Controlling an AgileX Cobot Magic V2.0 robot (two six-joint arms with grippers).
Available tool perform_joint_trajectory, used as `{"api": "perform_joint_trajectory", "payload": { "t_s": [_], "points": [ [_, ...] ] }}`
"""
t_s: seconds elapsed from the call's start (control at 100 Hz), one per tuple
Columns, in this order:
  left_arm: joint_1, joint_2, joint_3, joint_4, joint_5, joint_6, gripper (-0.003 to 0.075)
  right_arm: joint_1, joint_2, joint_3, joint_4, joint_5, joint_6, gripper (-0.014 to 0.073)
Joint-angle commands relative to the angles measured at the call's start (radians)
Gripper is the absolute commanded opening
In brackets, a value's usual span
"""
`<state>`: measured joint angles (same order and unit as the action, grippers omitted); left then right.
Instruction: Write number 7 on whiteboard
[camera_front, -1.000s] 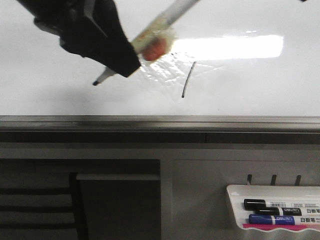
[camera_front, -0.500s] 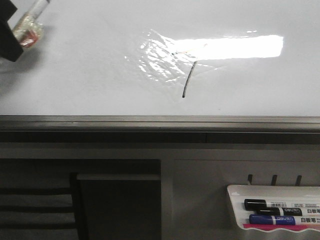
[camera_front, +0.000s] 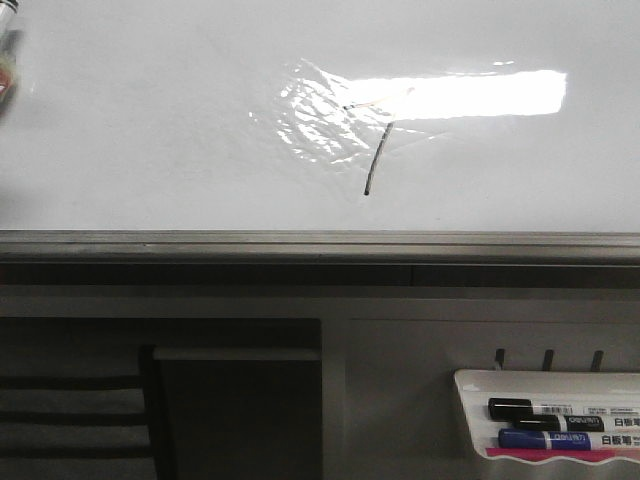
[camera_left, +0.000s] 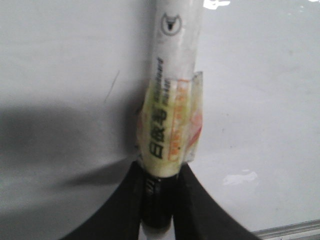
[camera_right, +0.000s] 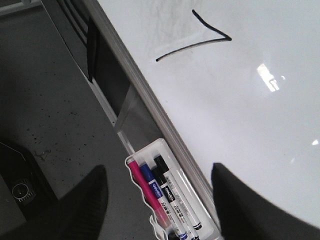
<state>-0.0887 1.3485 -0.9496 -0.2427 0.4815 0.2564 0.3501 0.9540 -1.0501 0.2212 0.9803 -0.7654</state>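
The number 7 (camera_front: 375, 160) is a thin dark figure on the whiteboard (camera_front: 150, 150), beside a wrinkled shiny film patch (camera_front: 315, 120). It also shows in the right wrist view (camera_right: 195, 42). My left gripper (camera_left: 161, 172) is shut on a white marker (camera_left: 172, 100) with a taped yellowish label and holds it over the board (camera_left: 260, 100). In the front view only a sliver of that marker (camera_front: 5, 70) shows at the far left edge. My right gripper (camera_right: 159, 172) is open and empty, above the marker tray, beside the board (camera_right: 260, 100).
A grey metal rail (camera_front: 300, 243) runs along the board's near edge. A small white tray (camera_front: 470, 400) hangs below it at the right with black, blue and pink markers (camera_right: 150, 190). Dark floor (camera_right: 50, 100) and a dark frame lie below the board.
My left gripper with the marker has moved left, away from the 7, and almost out of the front view. The 7 stays unchanged on the board.
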Motion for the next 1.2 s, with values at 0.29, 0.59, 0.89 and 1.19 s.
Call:
{"api": "perform_joint_trajectory", "payload": {
  "t_s": [0.29, 0.59, 0.89, 1.19],
  "points": [
    [0.002, 0.026, -0.024, -0.032, -0.075, -0.010, -0.0020, -0.007, -0.009, -0.027, 0.006, -0.059, 0.000, 0.0406],
    [0.002, 0.026, -0.024, -0.032, -0.081, -0.009, 0.0211, -0.007, -0.009, -0.027, 0.008, -0.059, 0.003, 0.0406],
    [0.002, -0.073, -0.042, -0.032, -0.011, -0.009, 0.0314, -0.058, -0.030, -0.027, -0.044, -0.002, 0.299, 0.0402],
    [0.002, -0.328, -0.030, -0.032, 0.121, -0.009, 0.0314, -0.208, -0.092, -0.022, -0.100, -0.004, 0.586, 0.0217]
  ]
}}
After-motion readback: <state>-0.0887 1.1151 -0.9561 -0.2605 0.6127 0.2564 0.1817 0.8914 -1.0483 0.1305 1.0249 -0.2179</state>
